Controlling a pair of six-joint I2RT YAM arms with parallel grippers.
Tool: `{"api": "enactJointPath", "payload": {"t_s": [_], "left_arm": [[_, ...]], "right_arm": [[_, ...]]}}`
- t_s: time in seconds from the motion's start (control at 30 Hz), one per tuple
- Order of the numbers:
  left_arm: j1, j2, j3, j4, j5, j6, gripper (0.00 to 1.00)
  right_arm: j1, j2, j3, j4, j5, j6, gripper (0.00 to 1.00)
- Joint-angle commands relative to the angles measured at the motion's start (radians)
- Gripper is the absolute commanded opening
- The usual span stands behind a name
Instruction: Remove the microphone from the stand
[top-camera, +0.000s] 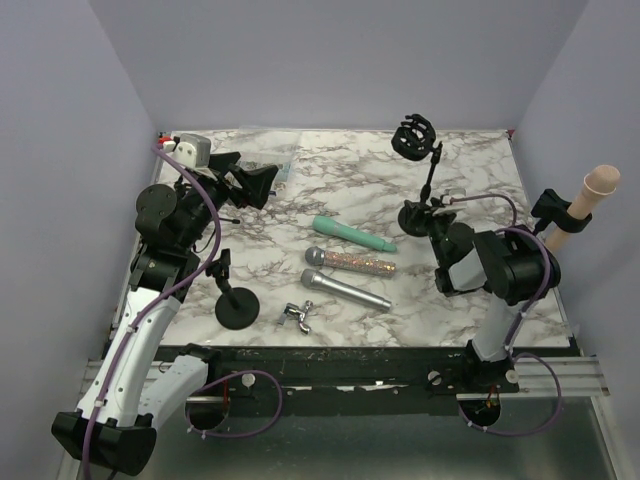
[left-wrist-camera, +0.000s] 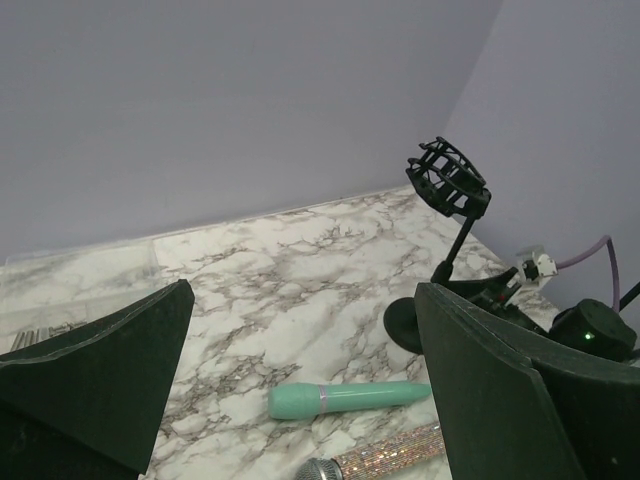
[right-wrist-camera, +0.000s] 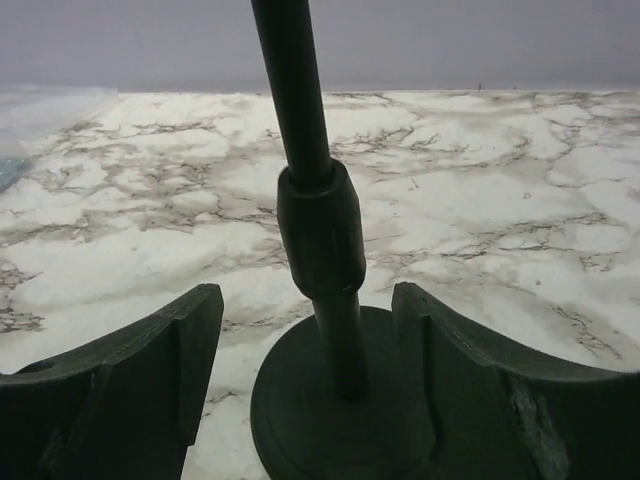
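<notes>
— Grippers?
— My right gripper (right-wrist-camera: 305, 330) is parted either side of the stand (right-wrist-camera: 320, 230), gripping nothing. The left gripper (left-wrist-camera: 300, 300) is spread wide, empty.
— Microphone?
— The teal microphone (top-camera: 352, 234), glittery microphone (top-camera: 350, 261) and silver microphone (top-camera: 347, 290) lie mid-table. The stand's top is cut off in the right wrist view.

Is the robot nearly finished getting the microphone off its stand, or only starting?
Nearly done, it seems. The stand's cradle is empty, and a teal microphone, a glittery microphone and a silver microphone lie on the table. In hand: the right claw stands open either side of the stand's pole, gripping nothing. The left claw is open and empty. Left: probably only staying still.
</notes>
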Motion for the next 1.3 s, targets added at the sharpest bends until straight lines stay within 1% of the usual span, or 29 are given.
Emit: {"api": "enactJointPath", "payload": {"t_s": [0.0,0.07,0.2,0.27,0.33,0.43,0.53,0.6,0.7,0.8,0.9,1.03,1.27], "left_arm": [[-0.003,-0.013,-0.012,0.029,0.003,0.005,0.96],[-0.002,-0.011,-0.014,0.026,-0.002,0.007,0.96],[-0.003,-0.001,-0.012,0.028,0.009,-0.001,0.96],[-0.004,0.003,-0.017,0.034,0.003,0.001,0.96],[-0.004,0.012,-0.010,0.022,0.008,-0.005,0.96],[-0.004,0.013,-0.008,0.034,0.036,-0.025,0.96],[-0.006,0.009,-0.017,0.046,0.039,-0.031,0.96],[-0.006,0.014,-0.009,0.035,0.040,-0.038,0.96],[-0.007,0.009,-0.015,0.051,0.059,-0.046,0.96],[-0.010,0.009,-0.018,0.043,0.037,-0.029,0.96],[-0.010,0.009,-0.011,0.034,0.033,-0.023,0.96],[-0.012,0.012,-0.015,0.039,0.032,-0.022,0.96],[-0.012,0.019,-0.011,0.042,0.051,-0.038,0.96]], "right_arm": [[0.009,-0.149,-0.088,0.211,0.090,-0.007,0.81],[0.009,-0.230,-0.101,0.072,0.119,-0.006,0.89],[0.008,-0.407,-0.099,-0.248,0.243,0.050,0.95],[0.009,-0.501,-0.070,-0.468,0.312,0.126,1.00],[0.009,-0.579,-0.032,-0.699,0.332,0.188,1.00],[0.009,-0.668,0.027,-0.899,0.345,0.240,1.00],[0.009,-0.711,0.115,-1.106,0.328,0.281,1.00],[0.009,-0.711,0.162,-1.180,0.260,0.250,1.00],[0.008,-0.674,0.221,-1.224,0.204,0.224,1.00],[0.009,-0.591,0.321,-1.302,0.190,0.184,1.00],[0.009,-0.535,0.377,-1.360,0.184,0.191,1.00],[0.009,-0.540,0.389,-1.359,0.106,0.223,1.00],[0.009,-0.563,0.479,-1.496,0.080,0.245,1.00]]}}
